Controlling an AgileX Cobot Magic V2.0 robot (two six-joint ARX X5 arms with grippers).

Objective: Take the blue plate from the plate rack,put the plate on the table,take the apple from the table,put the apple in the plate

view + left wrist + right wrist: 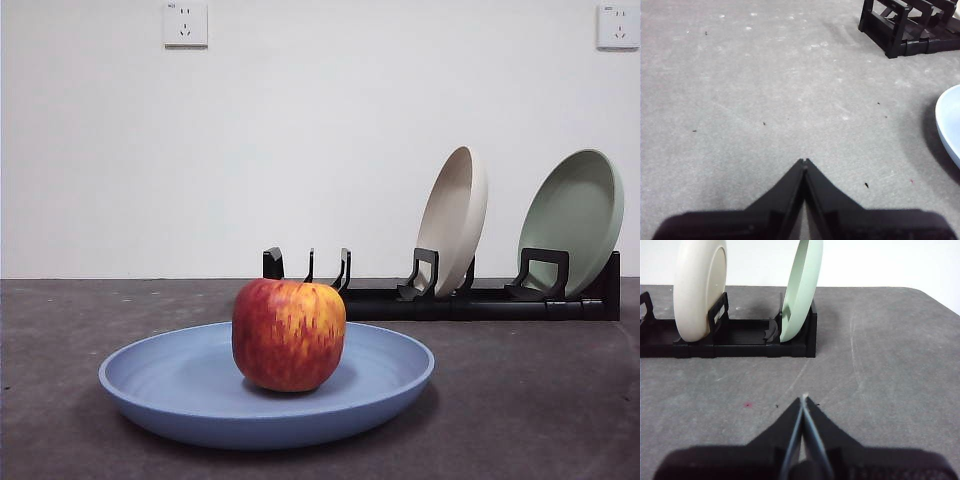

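Note:
The blue plate [180,395] lies flat on the table [530,400] near the front. The red and yellow apple [288,334] stands upright in the middle of the plate. The black plate rack [470,300] stands behind, at the right. My left gripper [804,162] is shut and empty, low over bare table; the plate's rim [951,125] and an end of the rack [900,27] show in its view. My right gripper [803,399] is shut and empty, in front of the rack [740,345]. Neither arm shows in the front view.
A beige plate [453,218] and a pale green plate [572,218] stand upright in the rack's right slots; both also show in the right wrist view, beige [697,287] and green [802,290]. The rack's left slots hold nothing. A white wall stands behind the table.

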